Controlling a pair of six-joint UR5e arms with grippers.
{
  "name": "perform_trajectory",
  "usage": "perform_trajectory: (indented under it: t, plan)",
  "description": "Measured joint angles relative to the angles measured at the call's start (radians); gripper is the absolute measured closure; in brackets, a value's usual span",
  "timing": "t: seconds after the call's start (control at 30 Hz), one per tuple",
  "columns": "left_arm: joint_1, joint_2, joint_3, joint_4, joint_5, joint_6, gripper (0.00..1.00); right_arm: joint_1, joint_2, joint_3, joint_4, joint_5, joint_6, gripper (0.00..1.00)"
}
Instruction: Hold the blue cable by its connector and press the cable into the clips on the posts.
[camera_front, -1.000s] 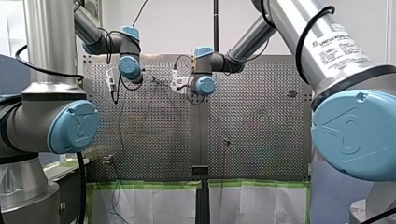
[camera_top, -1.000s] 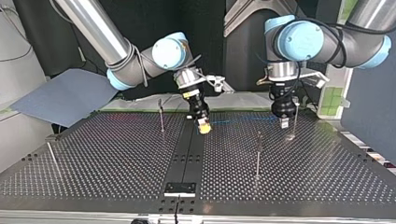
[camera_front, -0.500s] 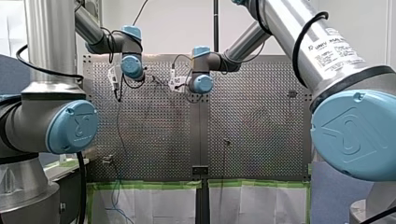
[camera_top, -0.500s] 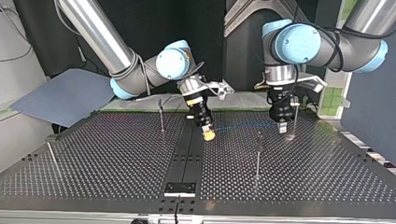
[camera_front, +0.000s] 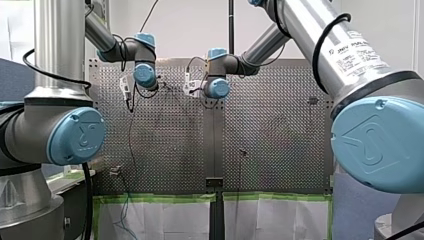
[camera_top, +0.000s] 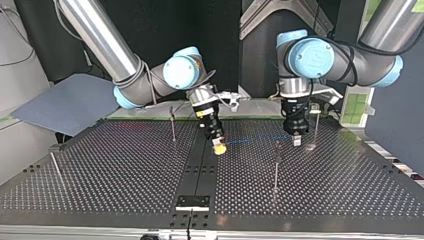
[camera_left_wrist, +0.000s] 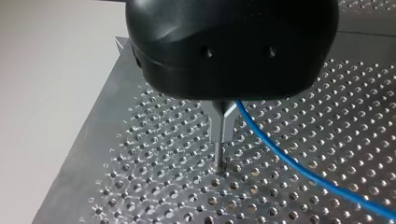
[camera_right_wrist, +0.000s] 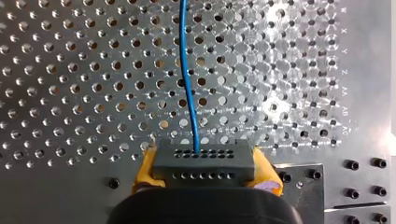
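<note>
In the right wrist view my right gripper (camera_right_wrist: 205, 169) is shut, its yellow pads (camera_right_wrist: 145, 169) clamping a dark grey connector (camera_right_wrist: 205, 157). The blue cable (camera_right_wrist: 187, 74) leaves the connector and runs ahead over the perforated plate. Seen in the top view, this gripper (camera_top: 218, 148) hangs low near the table's centre strip. The cable (camera_top: 255, 139) stretches from it to my left gripper (camera_top: 296, 140) at the right. My left gripper (camera_left_wrist: 220, 156) has its metal fingers (camera_left_wrist: 223, 123) together just above the plate, and the cable (camera_left_wrist: 299, 169) comes out at their side.
Thin clip posts stand on the plate: one (camera_top: 276, 165) just nearer the camera than the cable, one (camera_top: 316, 127) beside my left gripper, one (camera_top: 172, 122) left of my right gripper, one (camera_top: 54, 167) far left. A black bracket (camera_top: 192, 201) sits at the near edge.
My left gripper has shifted toward the top view's left and a little nearer the camera. My right gripper has swung slightly nearer too. Both grips are unchanged.
</note>
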Motion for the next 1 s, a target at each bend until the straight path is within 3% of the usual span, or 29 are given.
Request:
perform_trajectory:
  t: [0.23, 1.0]
  plan:
    - [0.003, -0.022, 0.002, 0.012, 0.005, -0.004, 0.99, -0.009, 0.0, -0.005, 0.0, -0.002, 0.0, 1.0]
    - [0.022, -0.064, 0.039, 0.02, 0.001, -0.019, 0.99, -0.009, 0.004, -0.032, 0.0, -0.009, -0.001, 1.0]
